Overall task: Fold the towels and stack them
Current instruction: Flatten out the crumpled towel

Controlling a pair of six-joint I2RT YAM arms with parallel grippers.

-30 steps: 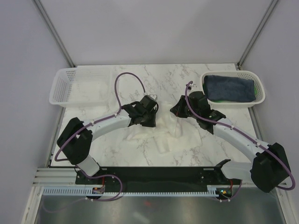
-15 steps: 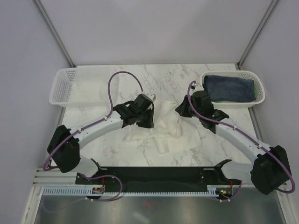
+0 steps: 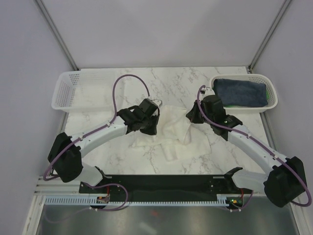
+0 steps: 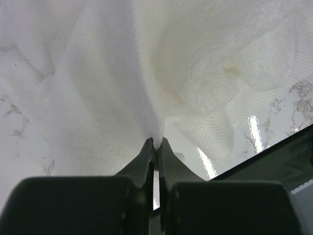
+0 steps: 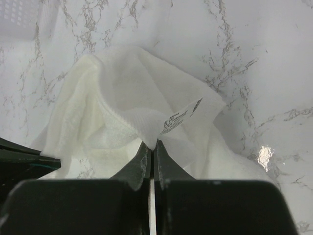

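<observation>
The cream-white towel point(image 3: 173, 128) is grasped by both claws. The left gripper point(image 4: 154, 142) is clenched on a gathered fold, and the right gripper point(image 5: 151, 144) is clenched on the edge beside the label point(image 5: 180, 117). The step is judged to be spreading the towel. The pinched points are best drawn apart evenly and level, so that no slack is bunched between them. The towel lies crumpled to the left of the right basket point(image 3: 272, 96), where the navy-blue towel point(image 3: 239, 91) is stored. Each pinch sits at the fingertips.

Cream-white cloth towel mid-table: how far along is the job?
Done: navy-blue and green towels folded and stacked. In hand: left gripper and right gripper both pinch the crumpled cream-white cloth towel. Remaining: fold it, then stack it on the dark navy-blue towel and bright green towel lying in the white mesh basket.
</observation>
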